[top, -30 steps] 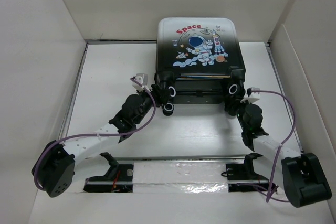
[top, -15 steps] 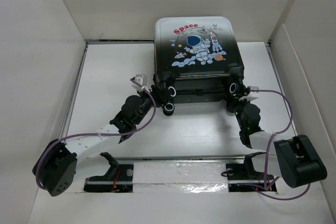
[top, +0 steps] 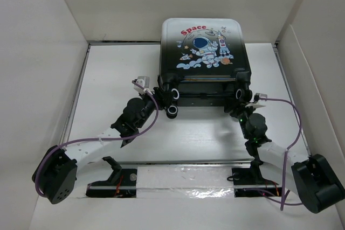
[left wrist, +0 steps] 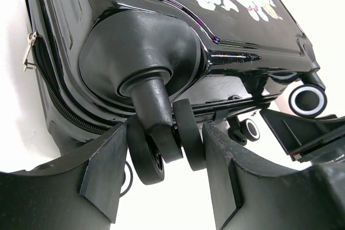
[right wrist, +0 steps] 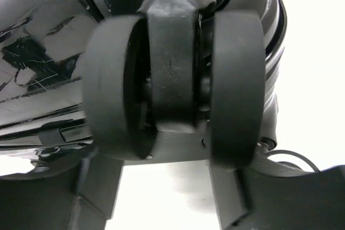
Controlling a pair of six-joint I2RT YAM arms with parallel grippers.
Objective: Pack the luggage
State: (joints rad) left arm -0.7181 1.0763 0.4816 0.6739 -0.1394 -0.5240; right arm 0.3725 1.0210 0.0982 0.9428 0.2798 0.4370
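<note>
Tightly, left tool clamps luggage near-edge caster; right tool parted.

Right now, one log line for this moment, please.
suitcase: closed, flat | left claw: clamped on wheel | right claw: open at other wheel

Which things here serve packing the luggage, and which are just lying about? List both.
Job: luggage, wheels, left tool, right tool.
Lying about: table, cables, taped strip.
</note>
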